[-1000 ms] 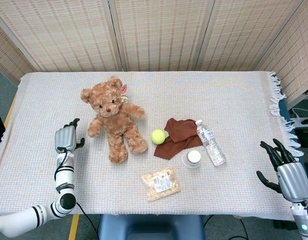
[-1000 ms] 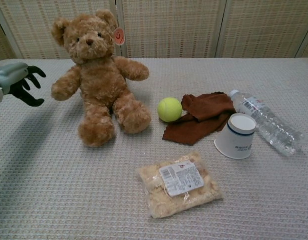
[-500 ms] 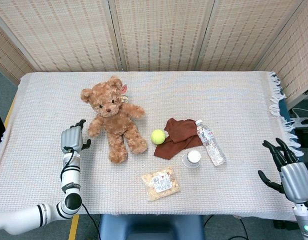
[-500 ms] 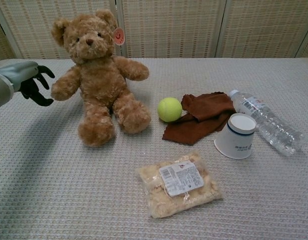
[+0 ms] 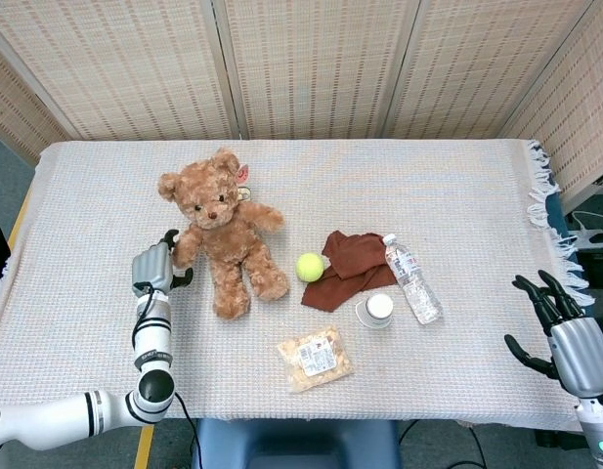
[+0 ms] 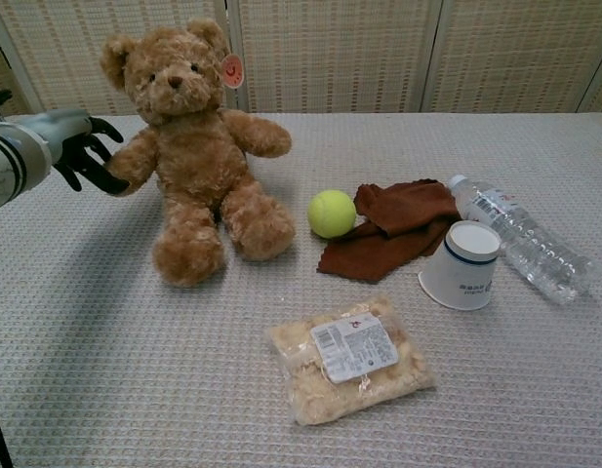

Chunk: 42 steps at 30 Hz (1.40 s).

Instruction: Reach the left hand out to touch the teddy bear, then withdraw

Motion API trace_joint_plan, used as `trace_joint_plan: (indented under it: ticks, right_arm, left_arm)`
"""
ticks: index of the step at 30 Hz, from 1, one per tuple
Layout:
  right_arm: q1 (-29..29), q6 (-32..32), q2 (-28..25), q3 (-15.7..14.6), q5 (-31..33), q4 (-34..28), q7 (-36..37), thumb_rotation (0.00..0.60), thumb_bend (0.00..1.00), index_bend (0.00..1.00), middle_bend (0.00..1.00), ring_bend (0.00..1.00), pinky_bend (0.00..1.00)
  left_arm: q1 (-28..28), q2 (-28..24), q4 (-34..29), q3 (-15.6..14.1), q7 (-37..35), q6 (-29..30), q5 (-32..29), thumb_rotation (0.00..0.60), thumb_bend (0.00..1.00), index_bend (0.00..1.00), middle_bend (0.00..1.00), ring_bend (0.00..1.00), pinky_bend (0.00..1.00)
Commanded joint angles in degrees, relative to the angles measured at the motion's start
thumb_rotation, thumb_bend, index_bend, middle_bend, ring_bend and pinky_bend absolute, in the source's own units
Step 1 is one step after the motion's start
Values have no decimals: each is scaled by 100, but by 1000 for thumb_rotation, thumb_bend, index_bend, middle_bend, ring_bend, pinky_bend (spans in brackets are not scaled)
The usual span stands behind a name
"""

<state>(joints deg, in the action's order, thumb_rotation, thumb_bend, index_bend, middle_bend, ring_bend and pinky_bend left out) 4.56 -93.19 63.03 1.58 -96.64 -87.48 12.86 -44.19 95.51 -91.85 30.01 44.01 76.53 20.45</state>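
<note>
A brown teddy bear [image 5: 223,228] [image 6: 191,146] sits at the left of the cloth-covered table, facing me. My left hand [image 5: 154,265] [image 6: 78,148] is just left of it, fingers spread, with the dark fingertips [image 6: 110,181] at the bear's outstretched paw. Contact looks made or within a hair. Nothing is held. My right hand [image 5: 563,330] hangs off the table's right front corner, fingers apart and empty; the chest view does not show it.
A tennis ball [image 5: 309,267], a brown cloth [image 5: 348,265], an overturned paper cup [image 5: 376,310], a lying water bottle [image 5: 411,278] and a snack packet [image 5: 315,358] lie right of the bear. Woven screens stand behind the table [image 5: 457,186].
My left hand has travelled right, from well clear of the bear to its paw. The right hand has barely moved. The bear has not moved.
</note>
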Motion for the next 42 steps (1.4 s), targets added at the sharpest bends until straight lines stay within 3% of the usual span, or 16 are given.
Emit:
trace_joint_plan:
  ticks: [1,10,21,26,32,38,42]
  right_arm:
    - [-5,-16,-3,6,6,-13,21,600,184,0,170,0,209]
    - [-19,-81,-14,13,-17,0,126,600,184,3,170,0,209]
    - [31,48,-3,10,25,-22,91,600,184,10,170,0,209]
    - [22,28,2,-3,-1,-21,85,600,185,12,170,0,209]
    - [31,46,14,0,9,-20,68,600,184,20,170,0,209]
    - [41,74,13,-22,-11,-21,63,600,184,22,170,0,209]
    - [50,91,22,-13,9,-22,53,600,185,24,170,0,209]
  left_arm:
    - [-96,61,-20,21,44,129,-81,600,351,122,213,254,358]
    - [-308,427,424,1,37,458,-138,600,343,159,264,284,382]
    - [-366,734,928,-49,-224,771,291,600,346,300,514,490,479]
    - [-301,778,987,-130,-350,771,514,600,348,314,540,513,531]
    - [-193,866,1212,-336,-816,856,1224,600,350,330,565,532,536]
    - [-83,817,1097,-247,-516,606,800,600,350,339,574,539,546]
    - [-32,826,1156,-209,-627,541,851,600,349,349,580,547,547]
